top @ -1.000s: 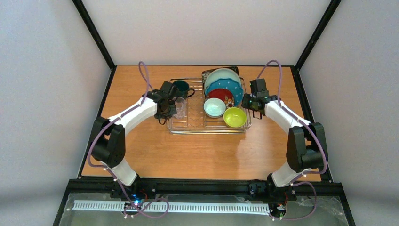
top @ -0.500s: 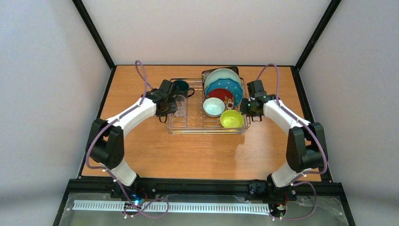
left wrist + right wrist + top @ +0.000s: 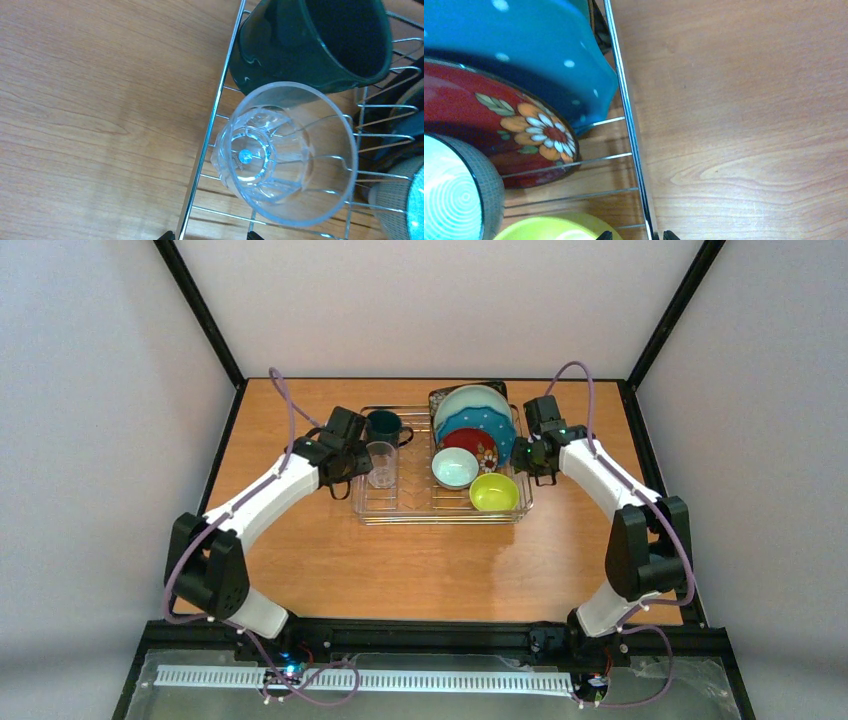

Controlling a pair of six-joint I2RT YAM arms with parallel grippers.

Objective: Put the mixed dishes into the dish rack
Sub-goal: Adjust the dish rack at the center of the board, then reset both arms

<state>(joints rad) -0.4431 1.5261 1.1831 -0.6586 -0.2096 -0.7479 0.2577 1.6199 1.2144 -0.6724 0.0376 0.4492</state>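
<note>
Left claw (image 3: 209, 236): its fingers are spread and pinch nothing. The left rim wire of the silvery wire dish rack (image 3: 210, 125) runs between the tips.
Right claw (image 3: 636, 236): its fingers are also spread and hold nothing. The rack's right rim wire runs between them.
Next to the left claw: a clear glass cup (image 3: 280, 160) stands in the rack just inside the rim, mouth up. It touches a dark green mug (image 3: 310, 45).
Next to the right claw: a blue dotted plate (image 3: 514, 55) and a small red floral plate (image 3: 489, 130) stand on edge. A mint bowl (image 3: 449, 195) and a yellow-green bowl (image 3: 494, 492) sit in front of them.
Where the rack is: it sits on the wooden surface (image 3: 400, 570), between the two claws.
Which way it lies: its long side runs left to right.
What could go wrong: a claw that pulls sideways may hook the rim. That would likely drag the rack, and the glass cup could tip.
</note>
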